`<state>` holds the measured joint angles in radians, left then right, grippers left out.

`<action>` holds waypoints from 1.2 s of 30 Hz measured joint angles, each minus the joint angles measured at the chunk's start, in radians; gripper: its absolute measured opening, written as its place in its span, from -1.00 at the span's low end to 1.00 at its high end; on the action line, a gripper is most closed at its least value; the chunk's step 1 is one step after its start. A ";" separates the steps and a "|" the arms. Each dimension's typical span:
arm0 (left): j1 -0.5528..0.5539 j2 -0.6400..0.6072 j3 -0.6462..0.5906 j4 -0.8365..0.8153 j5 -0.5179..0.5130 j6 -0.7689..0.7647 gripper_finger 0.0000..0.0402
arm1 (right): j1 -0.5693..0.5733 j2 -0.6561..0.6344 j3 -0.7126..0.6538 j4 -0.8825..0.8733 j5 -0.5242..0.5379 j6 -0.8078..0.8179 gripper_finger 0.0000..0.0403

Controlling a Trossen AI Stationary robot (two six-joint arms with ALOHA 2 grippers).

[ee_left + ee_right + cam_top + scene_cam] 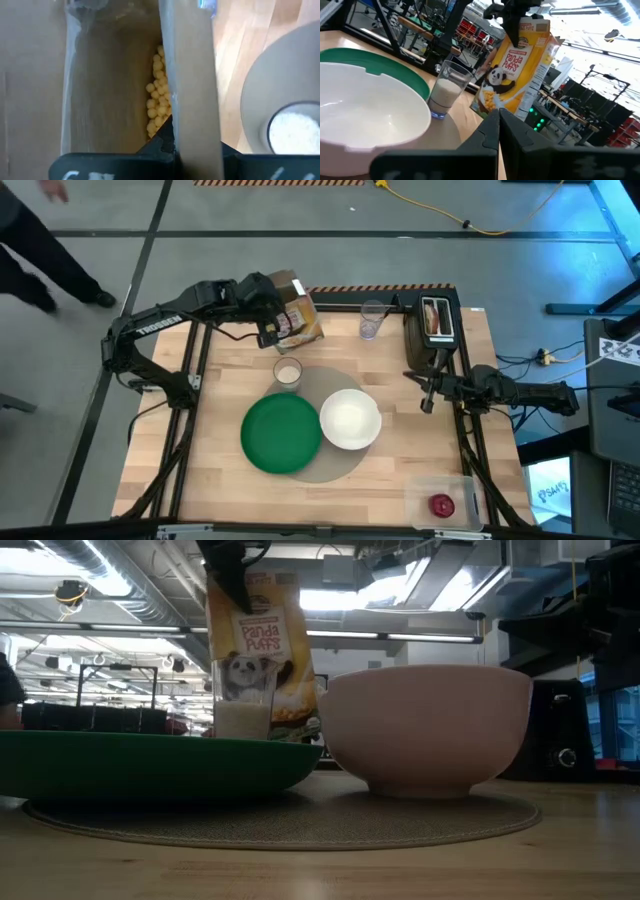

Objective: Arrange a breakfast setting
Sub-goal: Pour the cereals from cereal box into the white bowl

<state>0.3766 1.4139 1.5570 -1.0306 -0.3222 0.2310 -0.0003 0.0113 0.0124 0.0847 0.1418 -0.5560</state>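
Four pieces of the breakfast setting look placed already, and they sit together in front of the left gripper [272,320], toward the near edge of the table. Largest is the round grey mat [325,470], whose far rim lies just short of that gripper. On it rest the round green plate [281,434] and, touching the plate's side, the white bowl [350,419], which is empty. The small milk glass [288,372] stands partly filled at the mat's far rim, the closest of the four to the left gripper.

That gripper is clamped on the top flap of an open cereal box [296,315], holding it nearly upright just behind the glass; the left wrist view looks down into the box at pale puffs. My guess is that cereal is meant for the bowl, so pouring is still ahead.

Off to the bowl's other side, the right gripper [428,395] waits with its fingers pressed together and nothing in them, near a black toaster [431,332] that has something pale in its slot, possibly the bagel, though I cannot be sure. An empty clear cup [372,319] stands between box and toaster.

Smallest and farthest from the left gripper, the red apple [441,505] lies in a clear container [465,492] at the near corner, not yet set out. No spoon shows anywhere.
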 joint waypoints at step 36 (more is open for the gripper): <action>-0.213 -0.071 0.001 0.476 0.134 0.016 -1.00 | 0.000 0.001 0.001 0.119 0.156 0.108 0.55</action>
<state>0.1633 1.3426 1.5581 -0.5547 -0.1883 0.2474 -0.0006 0.0120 0.0132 0.2035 0.2975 -0.4484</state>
